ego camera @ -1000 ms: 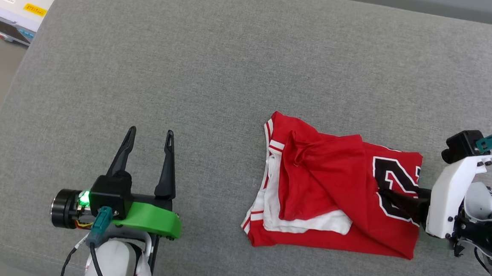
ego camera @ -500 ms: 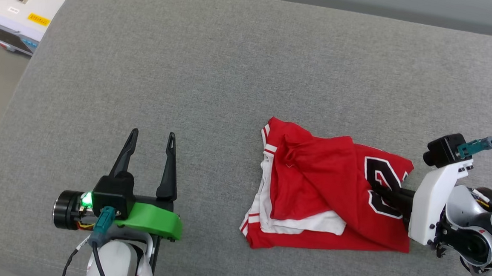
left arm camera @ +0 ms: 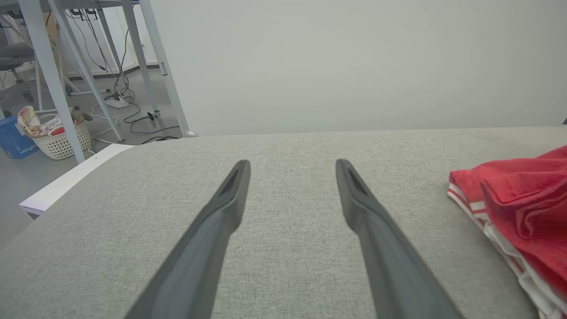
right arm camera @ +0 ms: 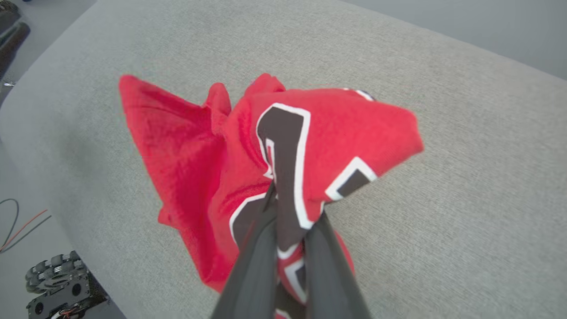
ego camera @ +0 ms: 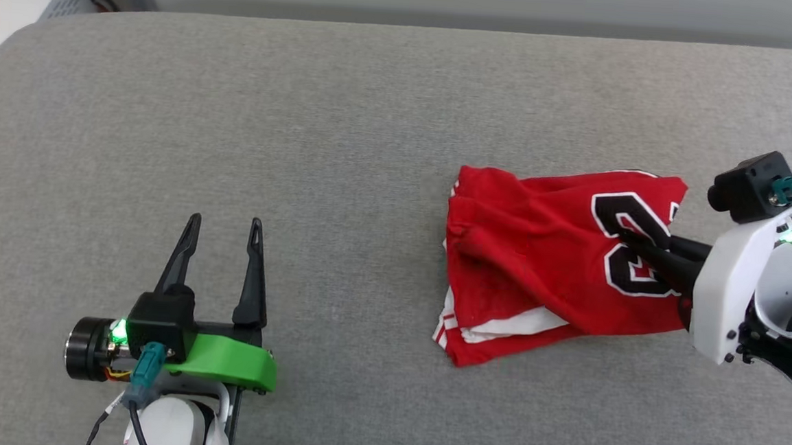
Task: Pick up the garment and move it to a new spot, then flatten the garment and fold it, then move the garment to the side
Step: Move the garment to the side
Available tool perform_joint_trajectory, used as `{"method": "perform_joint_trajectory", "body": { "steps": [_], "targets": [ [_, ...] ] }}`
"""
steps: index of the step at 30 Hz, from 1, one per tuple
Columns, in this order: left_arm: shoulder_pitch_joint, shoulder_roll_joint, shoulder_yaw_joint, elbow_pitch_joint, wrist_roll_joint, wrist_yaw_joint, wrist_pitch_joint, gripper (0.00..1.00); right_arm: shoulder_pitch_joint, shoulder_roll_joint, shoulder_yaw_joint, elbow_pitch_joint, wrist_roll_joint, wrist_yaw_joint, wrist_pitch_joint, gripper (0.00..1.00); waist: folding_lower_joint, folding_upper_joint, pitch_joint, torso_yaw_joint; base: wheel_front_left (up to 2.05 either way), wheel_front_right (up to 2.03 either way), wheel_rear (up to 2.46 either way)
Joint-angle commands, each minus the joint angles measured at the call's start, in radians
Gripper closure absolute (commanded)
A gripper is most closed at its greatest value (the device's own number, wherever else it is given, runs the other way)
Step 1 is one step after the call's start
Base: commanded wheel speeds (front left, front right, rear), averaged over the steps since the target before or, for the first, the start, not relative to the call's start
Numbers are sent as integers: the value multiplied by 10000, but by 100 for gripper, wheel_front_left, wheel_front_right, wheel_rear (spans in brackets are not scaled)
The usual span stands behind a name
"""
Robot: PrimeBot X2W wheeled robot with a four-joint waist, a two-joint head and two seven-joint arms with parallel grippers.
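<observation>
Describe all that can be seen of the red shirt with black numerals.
The red jersey-style shirt looks like soft knit cloth, with black white-outlined numerals, a white sleeve and red-and-white striped trim at its near left corner. It is crumpled, on the right half of the grey fabric surface. The right gripper is shut on the numeral area, which looks raised; the rest lies on it.

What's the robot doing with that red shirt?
The right gripper has its jaws shut on the red jersey, pinching it at the black numerals. The pinched end is bunched up; the far end lies on the grey cushion. The left gripper sits with jaws open, apart from the jersey.
</observation>
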Motion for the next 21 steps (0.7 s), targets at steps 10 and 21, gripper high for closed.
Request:
{"method": "perform_joint_trajectory", "body": {
  "steps": [10,21],
  "targets": [
    [-488,230,41,-506,274,-88,-57,0,-506,-982,-958,633,-355,-7,75,100,0,-1,1265,-1501,0,0,0],
    [-1291,410,23,-1150,359,-139,-57,0,-1641,-2582,-2167,3379,-1700,-7,-293,100,0,-1,2865,-1328,0,0,0]
  ]
}}
